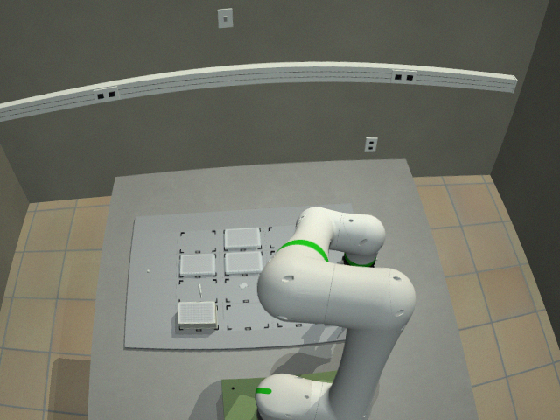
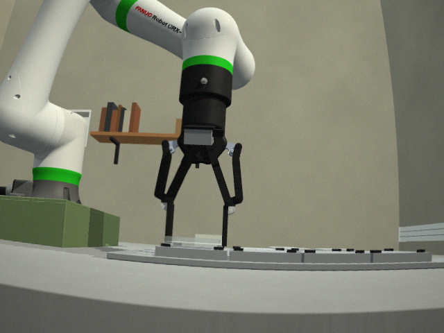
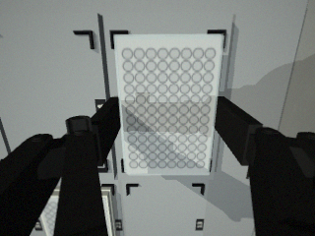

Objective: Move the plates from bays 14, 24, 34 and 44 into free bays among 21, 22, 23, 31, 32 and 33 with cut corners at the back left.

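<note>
The grey desk point(image 1: 149, 388) fills most of the top view, and on it lies a paler deck sheet point(image 1: 149, 253) marked out in bays by small black corner pieces. The white arm point(image 1: 343, 289), banded in green, rises from a green base block point(image 2: 53, 222) at the near edge and bends over the right side of the deck, hiding the right-hand column of bays from above. On the left part of the deck, a thick sealed deep-well block point(image 1: 197, 315) stands in the nearest left bay, and three flat sealed plates lie farther back: one in the left column point(image 1: 197, 264), one just to its right point(image 1: 243, 262), and one in the farthest row behind that point(image 1: 242, 238). In the exterior view the pincer point(image 2: 195, 241) hangs straight down with its fingertips at the level of the raised bay floors, closed partway on a thin sealed plate point(image 2: 195, 241). The wrist view shows that plate point(image 3: 167, 103) as a white rectangle of round wells between black corner pieces, with the two dark fingers pressed against its long sides. The plate appears low over its bay floor; the views do not settle whether it touches the floor.
</note>
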Robot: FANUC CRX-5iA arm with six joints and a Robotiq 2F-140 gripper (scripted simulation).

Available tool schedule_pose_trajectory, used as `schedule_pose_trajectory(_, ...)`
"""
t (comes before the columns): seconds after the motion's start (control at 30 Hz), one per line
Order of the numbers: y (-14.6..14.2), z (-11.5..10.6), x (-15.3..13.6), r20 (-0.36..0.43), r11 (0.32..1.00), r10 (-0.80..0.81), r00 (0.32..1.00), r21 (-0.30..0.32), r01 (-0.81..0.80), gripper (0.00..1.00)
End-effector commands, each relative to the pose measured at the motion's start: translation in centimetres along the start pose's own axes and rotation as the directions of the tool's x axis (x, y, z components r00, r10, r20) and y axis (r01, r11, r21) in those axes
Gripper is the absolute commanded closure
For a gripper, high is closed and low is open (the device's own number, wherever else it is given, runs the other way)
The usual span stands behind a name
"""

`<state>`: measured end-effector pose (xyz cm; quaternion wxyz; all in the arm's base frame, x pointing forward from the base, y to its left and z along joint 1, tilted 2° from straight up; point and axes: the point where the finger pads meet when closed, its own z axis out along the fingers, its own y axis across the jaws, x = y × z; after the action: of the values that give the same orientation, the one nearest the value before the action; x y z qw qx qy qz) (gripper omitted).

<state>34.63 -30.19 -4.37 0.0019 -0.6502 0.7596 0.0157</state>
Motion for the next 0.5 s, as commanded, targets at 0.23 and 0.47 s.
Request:
schedule_pose_trajectory(0.23,-0.06,-0.44,0.05,-0.001,1.000,0.000,1.000,0.002,0.000,0.90)
schedule_pose_trajectory(0.47,-0.06,-0.60,0.05,-0.001,1.000,0.000,1.000,0.002,0.000,0.90)
